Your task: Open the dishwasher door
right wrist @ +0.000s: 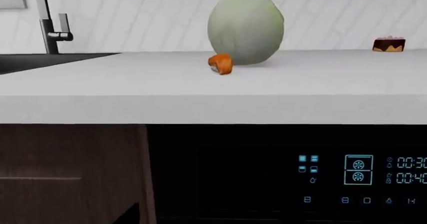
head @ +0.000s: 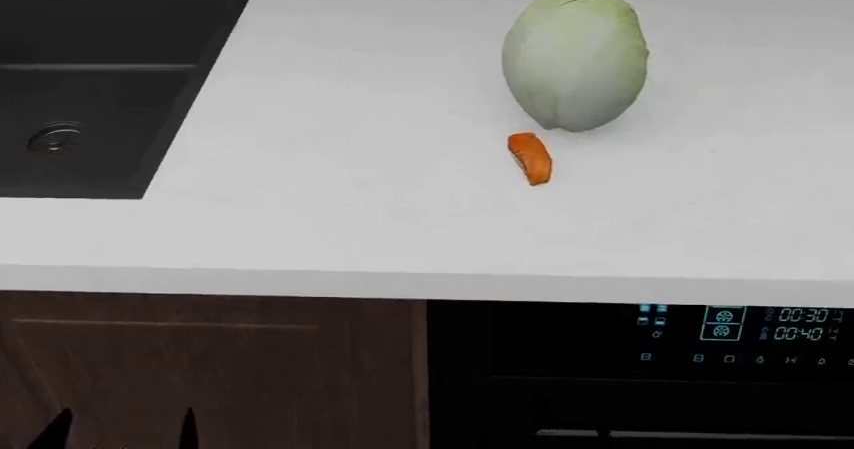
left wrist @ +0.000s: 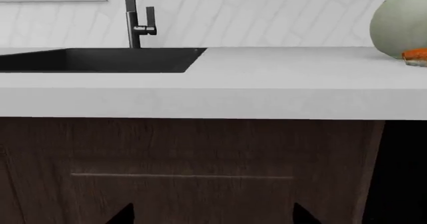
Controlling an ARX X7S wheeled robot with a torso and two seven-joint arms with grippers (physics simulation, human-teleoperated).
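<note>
**Dishwasher door shut beneath the white counter**

Dishwasher door (head: 641,409), glossy black, sits closed under the countertop (head: 347,219), right of the wood-grain cabinet door (head: 214,369). Its blue display reads "00:30" above "00:40", beside lit icons. Its bar handle (head: 694,434) shows at the head view's lower edge. The black sink (head: 80,89) holds only its drain. A cabbage (head: 577,59) and an orange piece of food (head: 530,157) rest on the counter. Left gripper (head: 120,434) tips stand apart; the right gripper's state cannot be told.

Nothing stands in front of the dishwasher door (head: 641,389), so its black face under the worktop (head: 360,219) lies open to approach. The worktop's edge overhangs it. On top, a cabbage (head: 577,59) and an orange piece (head: 530,157) sit, touching.
</note>
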